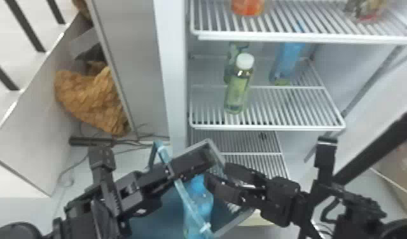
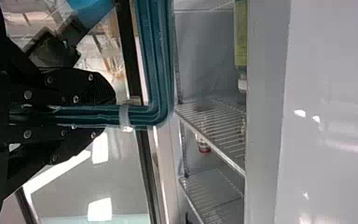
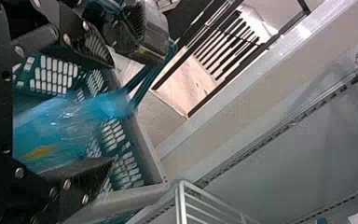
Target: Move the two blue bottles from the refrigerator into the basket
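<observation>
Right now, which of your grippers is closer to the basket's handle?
Left: my left gripper is closed on the handle. My right gripper is farther right, over the basket, apart from the handle.

I lose the base of the near blue bottle [image 1: 206, 201] past the head view's bottom edge; the upper shelf [image 1: 276, 38] partly screens the far blue bottle [image 1: 287, 57].

Indoor room, open refrigerator [image 1: 346, 68], wire shelves [image 1: 292, 109]
</observation>
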Robot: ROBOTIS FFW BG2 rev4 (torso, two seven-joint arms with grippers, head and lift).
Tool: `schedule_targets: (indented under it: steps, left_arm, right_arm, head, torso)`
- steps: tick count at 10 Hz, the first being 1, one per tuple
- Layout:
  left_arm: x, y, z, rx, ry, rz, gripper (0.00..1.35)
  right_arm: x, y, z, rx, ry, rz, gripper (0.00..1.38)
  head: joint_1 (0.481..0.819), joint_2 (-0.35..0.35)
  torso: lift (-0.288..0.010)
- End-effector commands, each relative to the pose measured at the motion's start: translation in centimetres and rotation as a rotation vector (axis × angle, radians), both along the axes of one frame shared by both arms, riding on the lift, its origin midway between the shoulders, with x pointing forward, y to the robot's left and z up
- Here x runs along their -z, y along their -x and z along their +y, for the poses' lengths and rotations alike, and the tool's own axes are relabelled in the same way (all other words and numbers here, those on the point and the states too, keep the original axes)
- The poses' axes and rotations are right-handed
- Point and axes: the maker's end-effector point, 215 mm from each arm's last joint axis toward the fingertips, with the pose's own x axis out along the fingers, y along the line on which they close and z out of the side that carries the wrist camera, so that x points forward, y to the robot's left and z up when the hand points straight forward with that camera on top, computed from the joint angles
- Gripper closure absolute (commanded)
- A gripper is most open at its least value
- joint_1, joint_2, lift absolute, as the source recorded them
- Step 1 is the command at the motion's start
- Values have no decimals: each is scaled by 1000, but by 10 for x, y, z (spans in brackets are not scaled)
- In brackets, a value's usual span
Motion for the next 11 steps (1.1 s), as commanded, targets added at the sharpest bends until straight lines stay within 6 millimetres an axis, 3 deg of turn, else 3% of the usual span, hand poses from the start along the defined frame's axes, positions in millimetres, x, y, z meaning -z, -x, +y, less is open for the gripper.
schedule_targets:
  steps: [1,4,8,11]
  left_arm:
    - [1,1,0,0,0,2,1188]
    - [0,2,0,3,4,4,1188]
    - [-1,3,1,4,5,0,1188]
    - [-1,2,1,1,8,0,1188]
  right_arm:
    - [-9,-2,0,8,-33,-14,105]
    - [-30,-29,-39,128,-19,-127,107]
    - [-60,-66,-105,349,42,-300,110]
    - [-69,-88,-148,484,129,-392,107]
  head:
    - [695,-54]
    - [695,-69]
    - [695,-177]
    - [695,-249]
  torso:
    - [-216]
    - [-216]
    - [-216]
    - [-216]
